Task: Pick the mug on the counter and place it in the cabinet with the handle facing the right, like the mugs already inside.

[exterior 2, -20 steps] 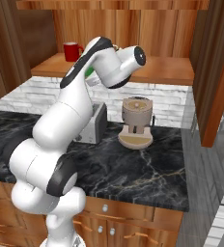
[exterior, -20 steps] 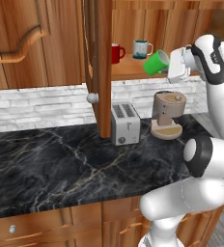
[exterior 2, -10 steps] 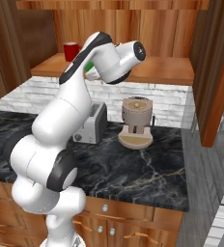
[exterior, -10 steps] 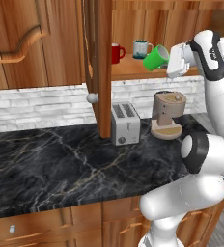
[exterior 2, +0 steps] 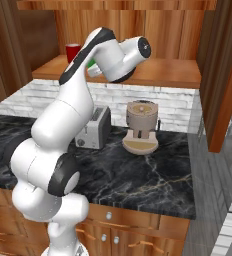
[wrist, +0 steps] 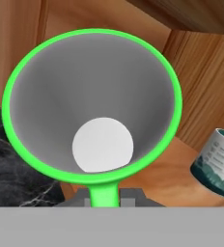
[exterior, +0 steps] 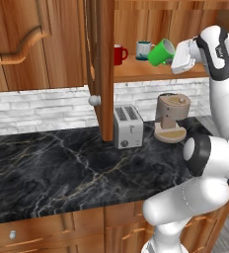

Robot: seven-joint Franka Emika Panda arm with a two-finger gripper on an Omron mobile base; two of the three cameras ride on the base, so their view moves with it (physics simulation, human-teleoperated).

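**Mug up at the shelf, not set down yet**

Green mug (exterior: 161, 52) is in my gripper (exterior: 174, 58), jaws clenched on its handle (wrist: 103, 194). It's tipped on its side in the air just above the cabinet (exterior: 156, 69) shelf, open mouth towards my hand camera. Teal-and-white mug (exterior: 144, 49) sits just beside it, red mug (exterior: 119, 54) further left. Both stand upright on the plank. Judgement: handle grip lets me steer where the loop points; I must right the mug before lowering. Toaster (exterior: 128, 127) and coffee machine (exterior: 171, 117) are on the counter (exterior: 52, 168) below, close together.
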